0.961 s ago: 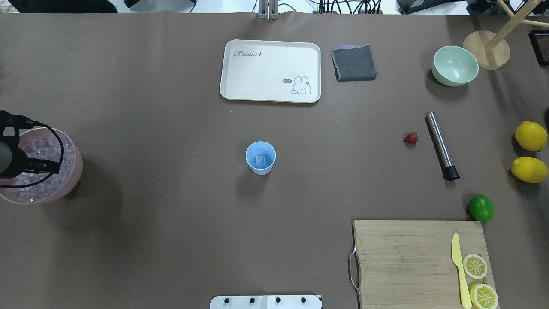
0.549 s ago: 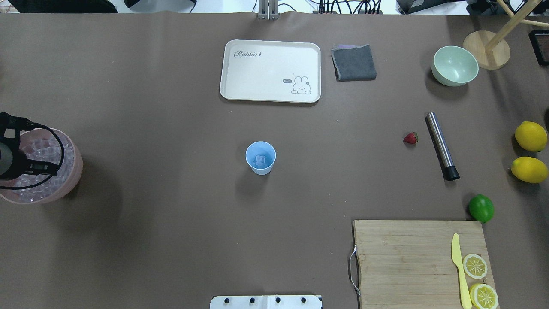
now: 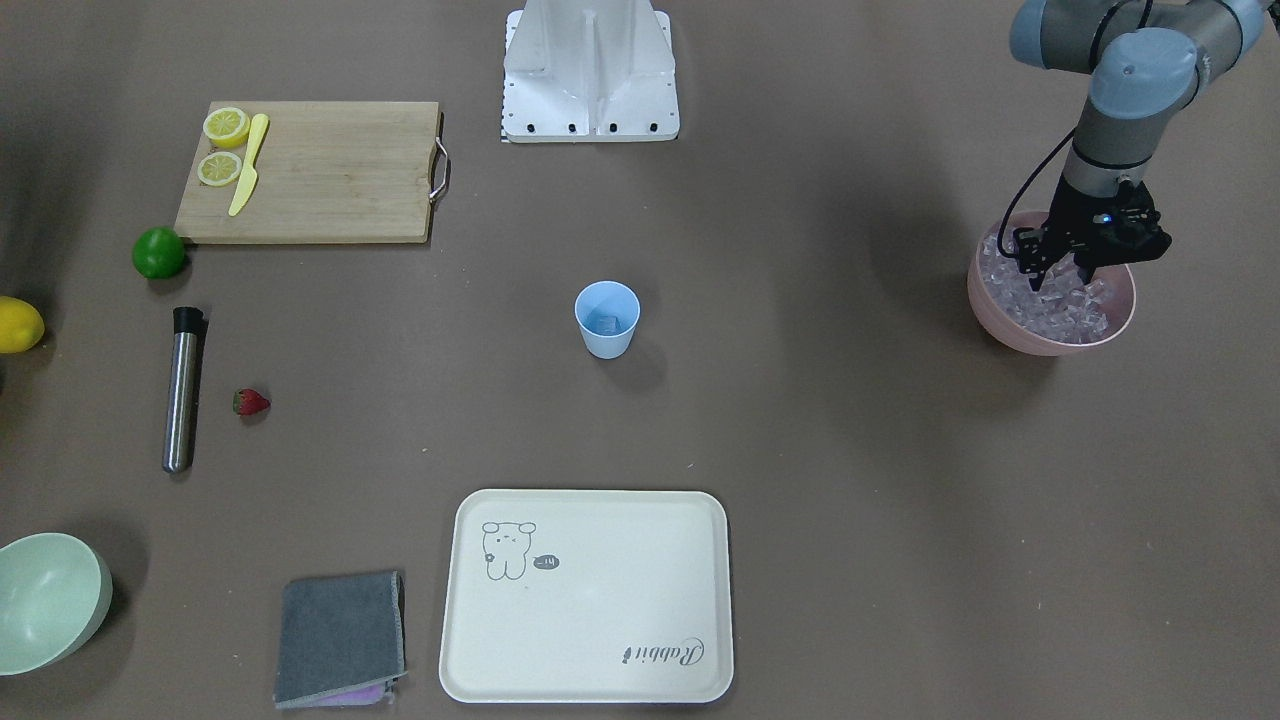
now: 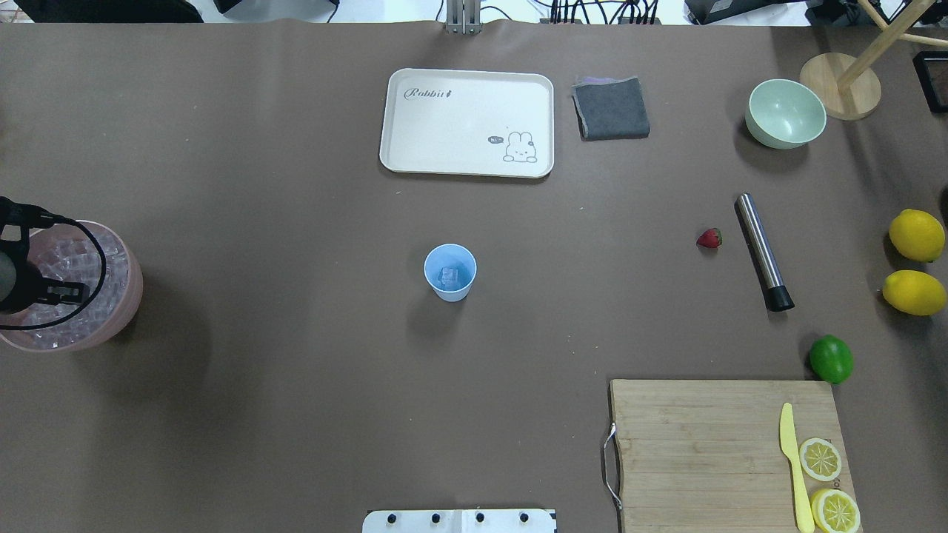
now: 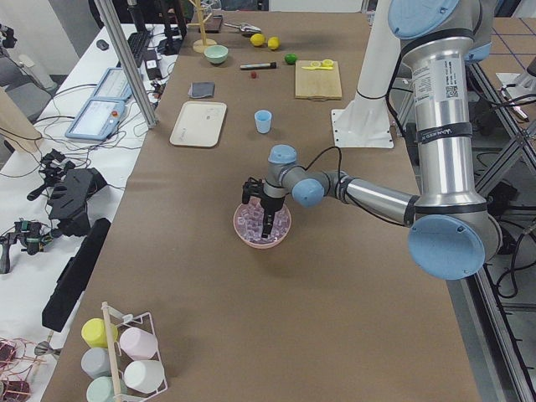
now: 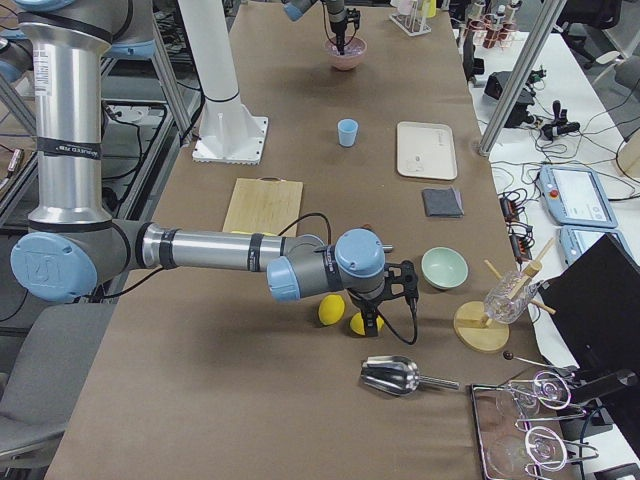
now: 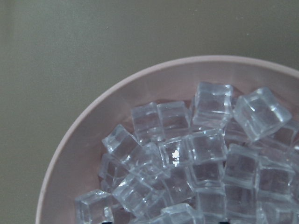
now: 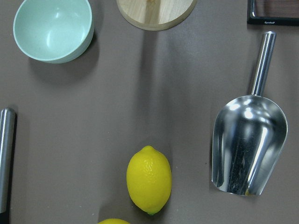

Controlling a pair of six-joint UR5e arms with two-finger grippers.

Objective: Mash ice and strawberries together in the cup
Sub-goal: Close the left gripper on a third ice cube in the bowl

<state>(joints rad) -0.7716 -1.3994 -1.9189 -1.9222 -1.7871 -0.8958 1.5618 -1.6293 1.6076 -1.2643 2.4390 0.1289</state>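
The light blue cup [image 4: 450,272] stands upright mid-table with one clear ice cube [image 4: 449,277] in it. The strawberry [image 4: 709,237] lies on the table to its right, next to a steel muddler. My left gripper [image 3: 1060,278] is open, its fingers pointing down into the pink bowl [image 3: 1000,325] of ice cubes [image 7: 196,158] at the table's left end. My right gripper [image 6: 372,325] hovers over the lemons at the far right end. It is open.
A steel muddler [image 4: 763,252], a lime [image 4: 831,359], two lemons [image 4: 917,235], a cutting board [image 4: 711,444] with a knife and lemon slices, a pale green bowl [image 4: 785,113], a grey cloth [image 4: 611,108] and a white tray [image 4: 466,122] are on the table. A metal scoop [image 8: 247,144] lies beyond the lemons.
My left gripper has begun to close over the pink bowl. Nothing else has moved.
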